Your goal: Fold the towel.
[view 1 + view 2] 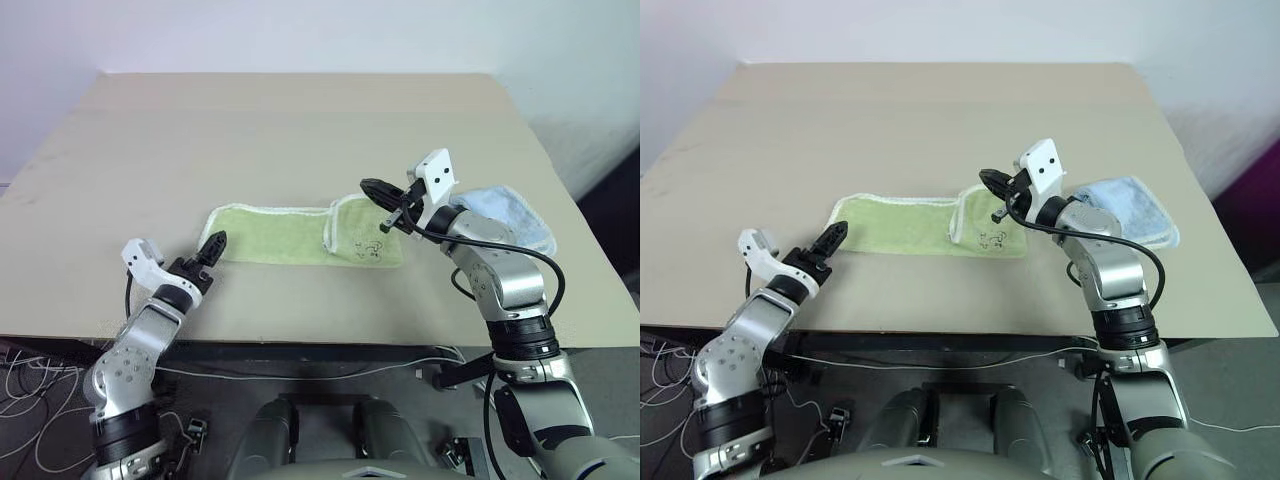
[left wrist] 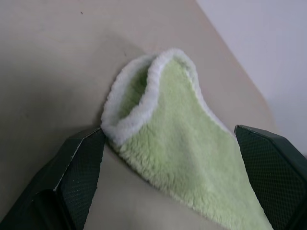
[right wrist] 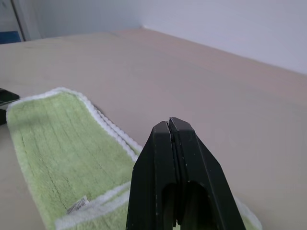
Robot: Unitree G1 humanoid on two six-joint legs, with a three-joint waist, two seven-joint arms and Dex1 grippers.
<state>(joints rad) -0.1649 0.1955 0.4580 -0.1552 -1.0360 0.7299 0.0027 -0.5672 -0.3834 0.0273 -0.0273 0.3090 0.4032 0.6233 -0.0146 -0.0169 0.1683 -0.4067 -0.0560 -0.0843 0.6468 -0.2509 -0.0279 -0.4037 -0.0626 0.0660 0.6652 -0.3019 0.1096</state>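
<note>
- The towel lies as a long strip across the middle of the surface, its right end already folded over, embroidery up.
- Our left gripper sits at the towel's left end with its jaws wide, the curled white-edged corner between them but not yet pinched.
- Our right gripper hovers above the folded right end, jaws pressed together on nothing.
- We judge the risk: if the left jaws close on only the top ply or the edging, the corner could slip and the fold go crooked.
- Dragging could undo the right fold or nudge the light blue towel at far right.
- We see no containers here.
</note>
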